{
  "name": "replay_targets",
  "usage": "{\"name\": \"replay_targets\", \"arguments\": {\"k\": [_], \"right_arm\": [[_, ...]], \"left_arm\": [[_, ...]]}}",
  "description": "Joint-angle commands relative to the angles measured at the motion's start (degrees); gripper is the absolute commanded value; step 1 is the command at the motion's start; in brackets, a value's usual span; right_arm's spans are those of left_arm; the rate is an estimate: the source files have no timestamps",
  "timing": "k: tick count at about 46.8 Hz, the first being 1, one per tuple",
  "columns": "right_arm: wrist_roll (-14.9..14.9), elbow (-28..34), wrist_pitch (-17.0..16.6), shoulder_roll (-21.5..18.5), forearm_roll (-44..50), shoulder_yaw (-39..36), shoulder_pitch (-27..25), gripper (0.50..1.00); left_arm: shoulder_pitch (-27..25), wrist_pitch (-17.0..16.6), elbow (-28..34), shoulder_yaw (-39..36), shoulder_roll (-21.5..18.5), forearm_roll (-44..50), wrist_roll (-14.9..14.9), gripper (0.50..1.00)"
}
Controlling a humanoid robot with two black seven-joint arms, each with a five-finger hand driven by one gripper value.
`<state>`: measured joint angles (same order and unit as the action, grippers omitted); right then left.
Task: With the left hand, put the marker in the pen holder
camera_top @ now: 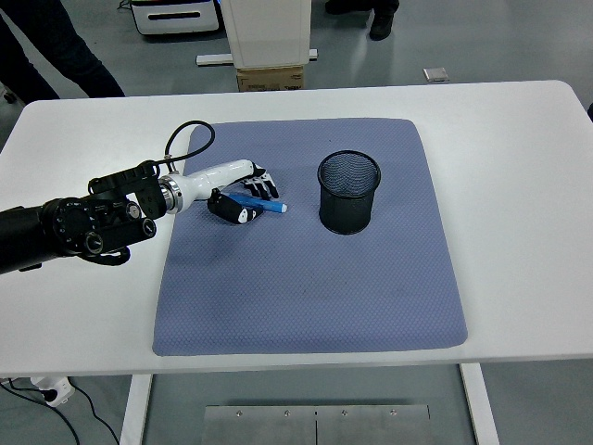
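A blue marker (260, 204) with a white tip lies in my left hand (243, 195), whose fingers are curled around it just above the blue-grey mat (306, 278). The marker's tip points right and slightly down, toward the black mesh pen holder (348, 192). That holder stands upright on the mat, about a hand's width to the right of the marker tip, and nothing shows inside it. My left arm (74, 227) reaches in from the left edge. The right arm is out of view.
The mat covers the middle of the white table (519, 185). A black cable (181, 139) loops above the left wrist. Beyond the far table edge stand a white cabinet (267, 37) with a cardboard box, and a person's legs (56, 46) at the top left.
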<state>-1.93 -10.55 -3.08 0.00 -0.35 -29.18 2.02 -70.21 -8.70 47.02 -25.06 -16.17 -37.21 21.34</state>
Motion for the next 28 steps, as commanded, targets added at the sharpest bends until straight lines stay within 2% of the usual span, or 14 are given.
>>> {"name": "replay_targets", "arguments": {"k": [1, 13, 21, 22, 28], "right_arm": [[0.0, 0.0, 0.0, 0.0, 0.0, 0.0, 0.0, 1.0], [0.0, 0.0, 0.0, 0.0, 0.0, 0.0, 0.0, 1.0], [0.0, 0.0, 0.0, 0.0, 0.0, 0.0, 0.0, 1.0], [0.0, 0.0, 0.0, 0.0, 0.0, 0.0, 0.0, 1.0], [0.0, 0.0, 0.0, 0.0, 0.0, 0.0, 0.0, 1.0]], "left_arm": [[0.1, -0.1, 0.0, 0.0, 0.0, -1.5, 0.1, 0.616], [0.1, -0.1, -0.1, 0.0, 0.0, -1.8, 0.1, 0.607], [0.1, -0.1, -0.1, 0.0, 0.0, -1.8, 0.1, 0.528], [0.1, -0.1, -0.1, 0.0, 0.0, -1.8, 0.1, 0.5], [0.1, -0.1, -0.1, 0.0, 0.0, -1.8, 0.1, 0.5]]}}
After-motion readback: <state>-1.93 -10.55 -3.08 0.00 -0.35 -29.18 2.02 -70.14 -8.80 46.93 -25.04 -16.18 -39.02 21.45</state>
